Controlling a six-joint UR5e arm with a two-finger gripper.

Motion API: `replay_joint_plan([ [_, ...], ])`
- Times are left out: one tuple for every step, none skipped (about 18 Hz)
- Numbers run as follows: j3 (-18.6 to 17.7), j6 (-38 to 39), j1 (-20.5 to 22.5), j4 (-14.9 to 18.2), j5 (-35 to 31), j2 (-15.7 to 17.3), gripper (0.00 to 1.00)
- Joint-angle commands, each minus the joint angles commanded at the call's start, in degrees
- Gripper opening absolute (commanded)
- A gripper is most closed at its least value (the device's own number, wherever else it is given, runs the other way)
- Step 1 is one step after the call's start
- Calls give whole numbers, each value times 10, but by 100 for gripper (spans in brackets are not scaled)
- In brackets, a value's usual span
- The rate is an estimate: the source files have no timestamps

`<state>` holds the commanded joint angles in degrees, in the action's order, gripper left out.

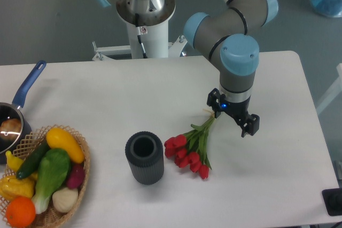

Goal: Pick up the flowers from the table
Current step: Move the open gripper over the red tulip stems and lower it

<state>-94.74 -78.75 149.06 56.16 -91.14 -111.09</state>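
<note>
The flowers (188, 150), a small bunch of red tulip buds with green leaves and pale stems, lie on the white table (278, 174) right of centre. Their buds point toward the front left, and their stem ends run up to the back right. My gripper (233, 115) points straight down over those stem ends. Its jaws stand apart, so it is open. The left fingertip (215, 104) is well above the stem tips, which it partly hides. The bunch looks flat on the table.
A dark ribbed cylinder (144, 157) stands upright just left of the buds. A wicker basket (83, 156) of fake vegetables sits at the front left corner. A blue-handled pot (16, 116) is behind it. The arm's white base (147, 30) stands at the table's back edge.
</note>
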Motion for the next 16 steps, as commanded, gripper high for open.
replay_joint_plan([
  [-1, 0, 0, 0, 0, 0, 100],
  [-1, 0, 0, 0, 0, 1, 100],
  [-2, 0, -1, 0, 2, 1, 100],
  [-3, 0, -2, 0, 2, 2, 100],
  [-6, 0, -3, -1, 2, 3, 100],
  [-8, 0, -4, -2, 4, 4, 100],
  [-11, 0, -4, -1, 9, 4, 100],
  [-20, 0, -4, -1, 12, 5, 100],
  [-37, 1, -5, -4, 12, 10, 100],
  [-51, 7, -6, -5, 13, 21, 100],
  [-61, 8, -8, -4, 11, 31, 100],
  [-68, 19, -8, 1, 9, 42, 100],
  [-75, 53, -7, 5, 7, 49, 100],
  [-83, 95, -7, 4, 12, 50, 100],
  [-92, 117, -7, -1, 16, 49, 100],
  [-98, 118, -10, -5, 19, 47, 100],
])
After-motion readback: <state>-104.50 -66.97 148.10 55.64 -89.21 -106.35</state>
